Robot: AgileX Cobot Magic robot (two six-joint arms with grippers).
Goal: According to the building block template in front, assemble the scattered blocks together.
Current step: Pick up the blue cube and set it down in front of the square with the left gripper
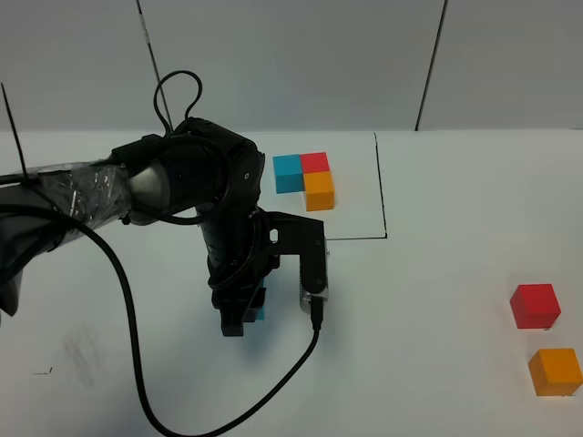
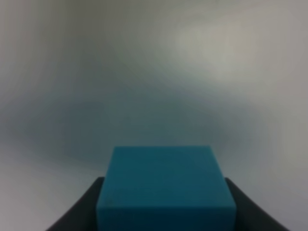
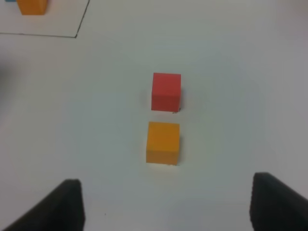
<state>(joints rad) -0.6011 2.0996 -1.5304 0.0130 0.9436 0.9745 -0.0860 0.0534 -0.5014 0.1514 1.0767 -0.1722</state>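
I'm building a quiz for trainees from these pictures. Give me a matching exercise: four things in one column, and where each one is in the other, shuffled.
1. loose blue cube
2. loose red cube
3. loose orange cube
4. L-shaped trio

A. inside the black drawn frame
B. far right, nearest the front
C. between the left fingers
D. far right, just behind another cube

Pairs: 1-C, 2-D, 3-B, 4-A
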